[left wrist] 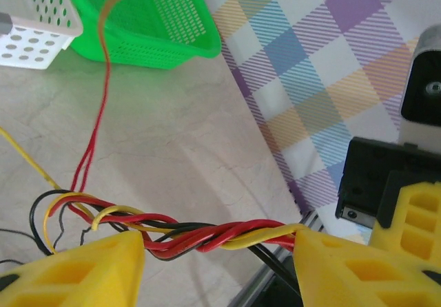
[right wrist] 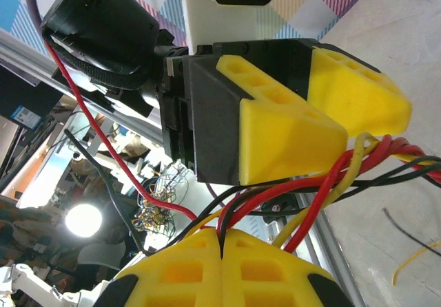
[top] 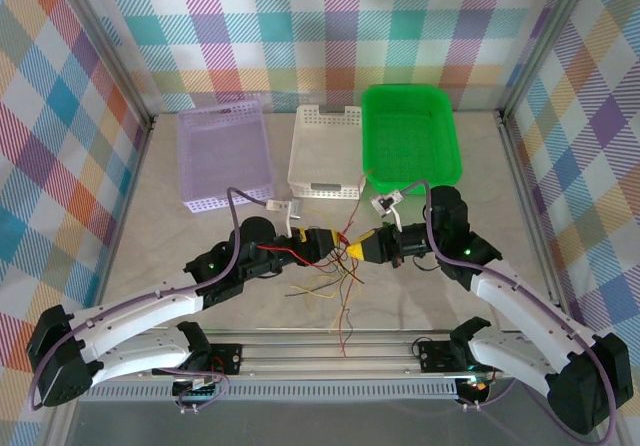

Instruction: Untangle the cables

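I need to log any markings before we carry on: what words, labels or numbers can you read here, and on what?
No text can be read in any view.
Blue-and-white sticker, in the background of the right wrist view: too blurred to read.
The cables carry no visible print.

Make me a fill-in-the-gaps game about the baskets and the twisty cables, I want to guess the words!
1. The middle basket of the three is coloured ____.
2. The twisted cables are red, black and ____.
3. The right gripper is ____ on the cables.
4. Seen from above, the green basket stands to the ____ of the middle basket.

Missing words: white; yellow; shut; right.
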